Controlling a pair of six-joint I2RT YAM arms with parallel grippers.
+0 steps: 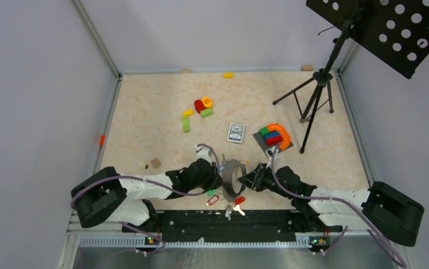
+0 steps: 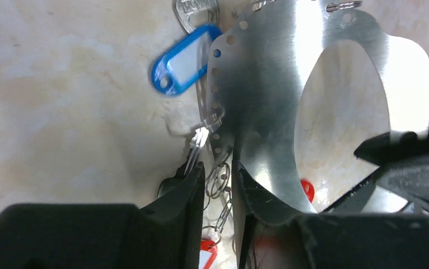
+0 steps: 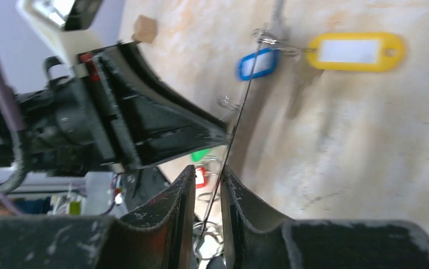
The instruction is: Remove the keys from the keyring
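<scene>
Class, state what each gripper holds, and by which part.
Left gripper: the wide grey metal keyring band, at its perforated edge. Right gripper: jaws straddle the band's opposite side; grip unclear.

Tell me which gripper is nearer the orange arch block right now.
Right. The right gripper is on the side of the keyring facing the orange arch block; the left gripper is across the keyring, farther away.
</scene>
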